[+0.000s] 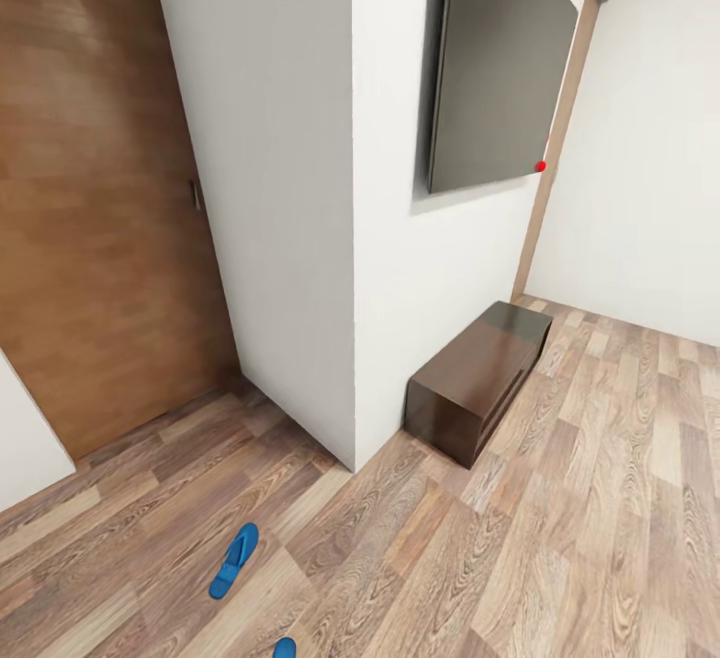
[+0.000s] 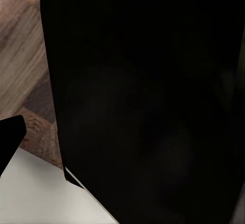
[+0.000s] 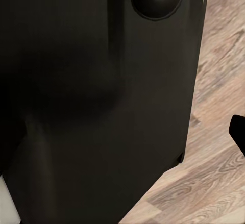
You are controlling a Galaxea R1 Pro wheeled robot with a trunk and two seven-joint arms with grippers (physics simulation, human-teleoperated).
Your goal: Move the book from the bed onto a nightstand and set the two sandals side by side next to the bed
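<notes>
One blue sandal (image 1: 234,560) lies flat on the wood-plank floor at the lower left of the head view. The tip of a second blue sandal (image 1: 285,648) pokes in at the bottom edge, a short way to the right of the first. The book, the bed and the nightstand are out of view. Both wrist views look at a broad black robot panel (image 2: 148,101) (image 3: 92,106) close up, with floor beside it. A dark fingertip (image 2: 10,142) shows at one edge of the left wrist view and another fingertip (image 3: 238,132) at an edge of the right wrist view; their state is unreadable.
A white wall corner (image 1: 350,238) juts out straight ahead. A long low dark-wood cabinet (image 1: 480,378) stands against it under a wall-mounted dark screen (image 1: 500,68). A brown door (image 1: 100,188) is at the left. Open floor (image 1: 600,498) stretches to the right.
</notes>
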